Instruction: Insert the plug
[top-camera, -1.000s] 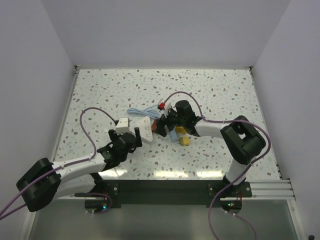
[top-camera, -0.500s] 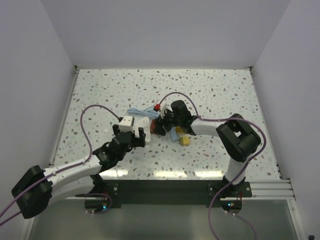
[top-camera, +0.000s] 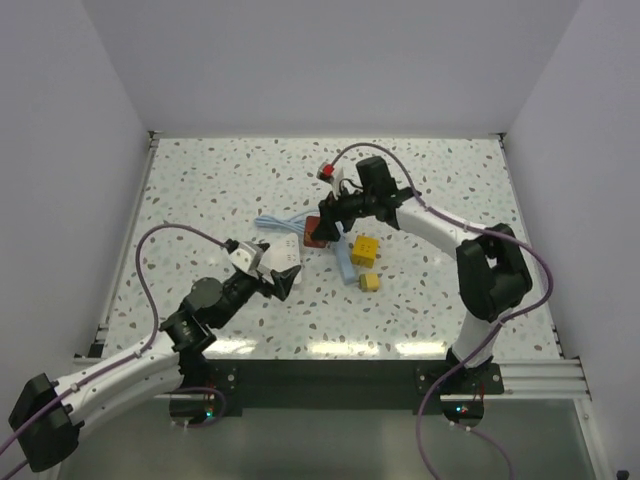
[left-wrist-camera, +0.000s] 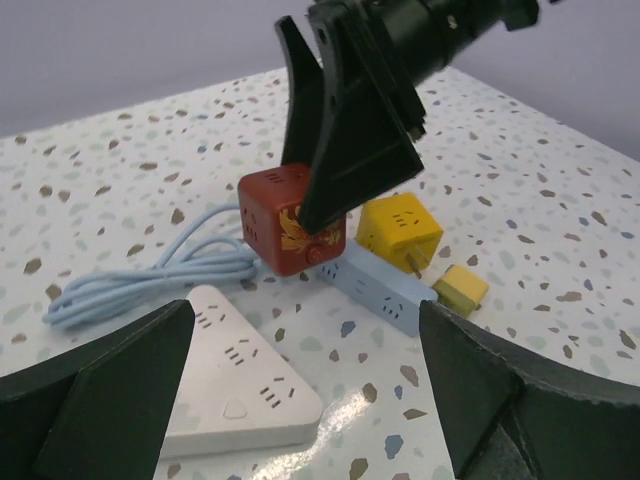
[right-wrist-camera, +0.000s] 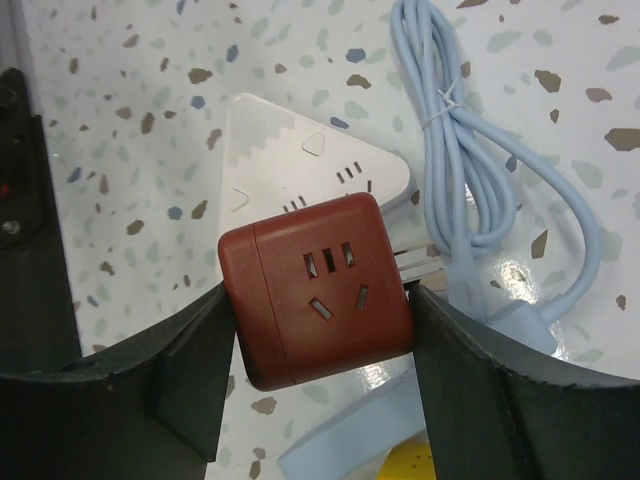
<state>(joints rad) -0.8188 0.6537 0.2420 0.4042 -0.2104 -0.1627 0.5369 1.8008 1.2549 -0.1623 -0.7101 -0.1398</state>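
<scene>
While right gripper (top-camera: 325, 225) is clamped on the red cube plug (right-wrist-camera: 318, 290) | white triangular strip (left-wrist-camera: 235, 395) lies just beside, on its left-arm side | left gripper (top-camera: 272, 272) wide apart, nearer strip.

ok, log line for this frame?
right tool: shut on red cube plug | left tool: open, empty, near white triangular strip | plug: not yet inserted

glossy speckled table (top-camera: 200, 180); matt plastic red cube (right-wrist-camera: 320, 290)
</scene>
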